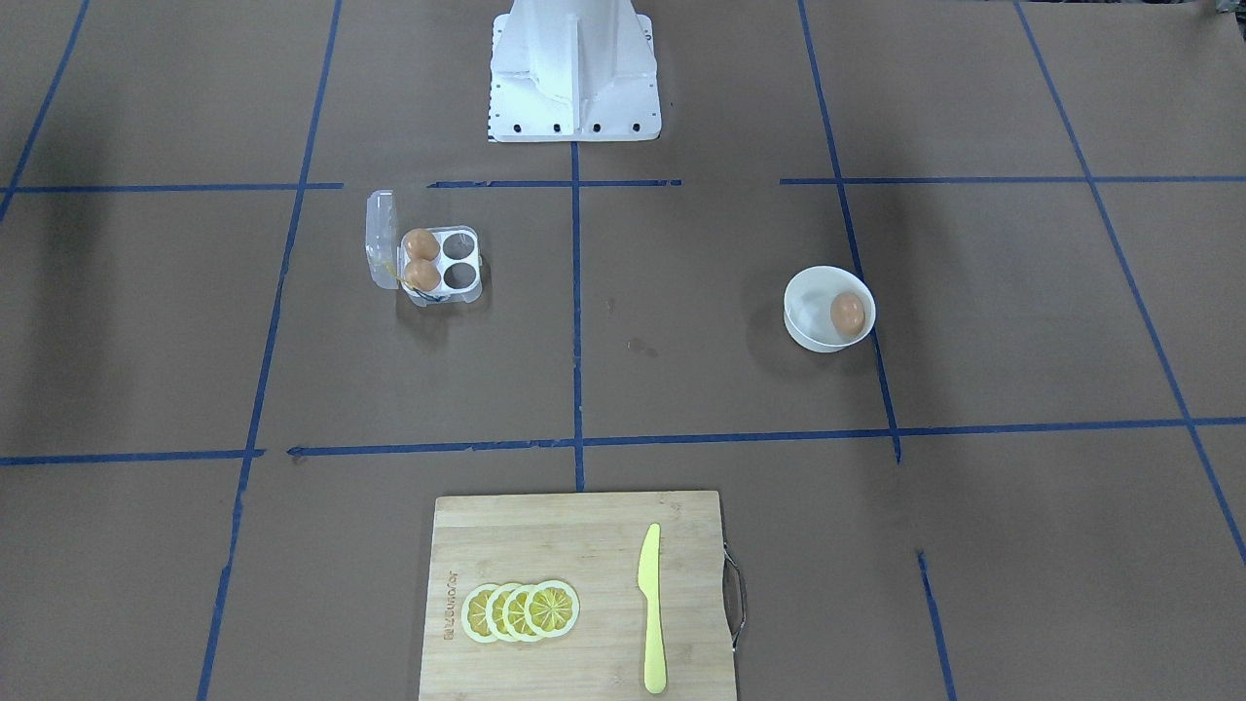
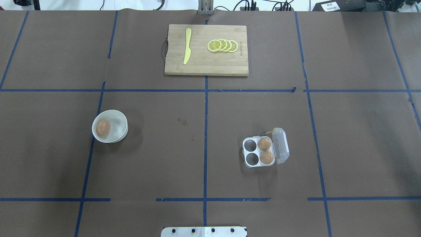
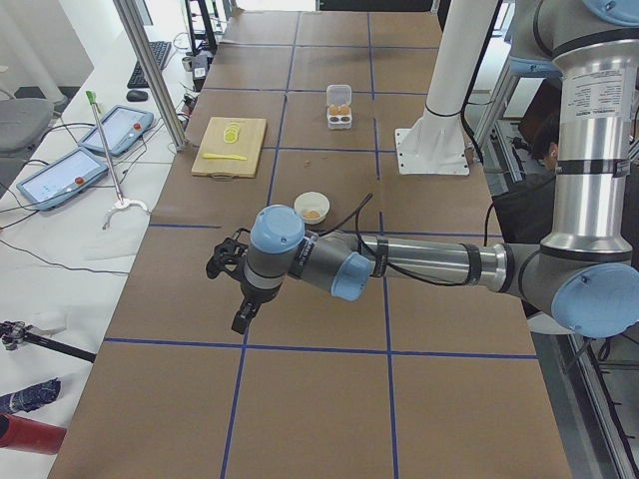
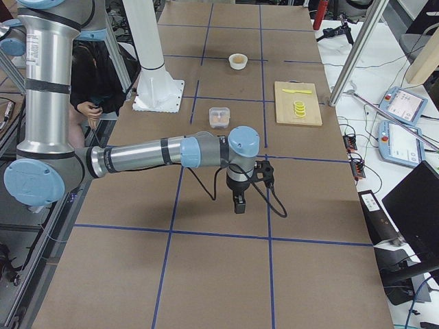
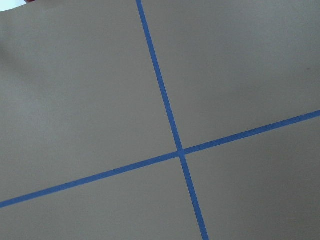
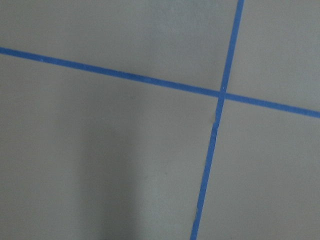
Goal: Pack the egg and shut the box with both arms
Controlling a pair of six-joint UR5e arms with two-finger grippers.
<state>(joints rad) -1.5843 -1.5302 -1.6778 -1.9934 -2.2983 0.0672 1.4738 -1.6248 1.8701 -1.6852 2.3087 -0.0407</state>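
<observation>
Loose egg: The small, smooth orange-brown egg lies in the round white bowl. In my overhead view that is about 9 o'clock from the middle of the brown tabletop.
Box: The small clear plastic four-cell box sits at about 4 o'clock, well apart from the bowl. Its hinged transparent lid stands open on the 3 o'clock side. Two matching eggs fill the cells beside the lid, and the two cells at 9 o'clock are empty.
Left claw: The black left claw hangs over bare tabletop, far from the bowl. I see it only from a side camera, but it is wide open. Nothing shows in it.
Right claw: The black right claw also hangs over bare tabletop, and it too is wide open. It looks empty.
Stage: I judge the pick is not yet begun.
Risk, pick: The egg is round and slick and the bowl wall curves, so an off-centre pinch may roll it aside. Too hard a squeeze may crack it.
Risk, place: The box looks light, so a nudge on its rim may slide it or knock the seated eggs.
Risk, close: The yellow string at the box's 12 o'clock edge may get trapped under the lid. An unsteadied box may skid when the lid is pushed.
</observation>
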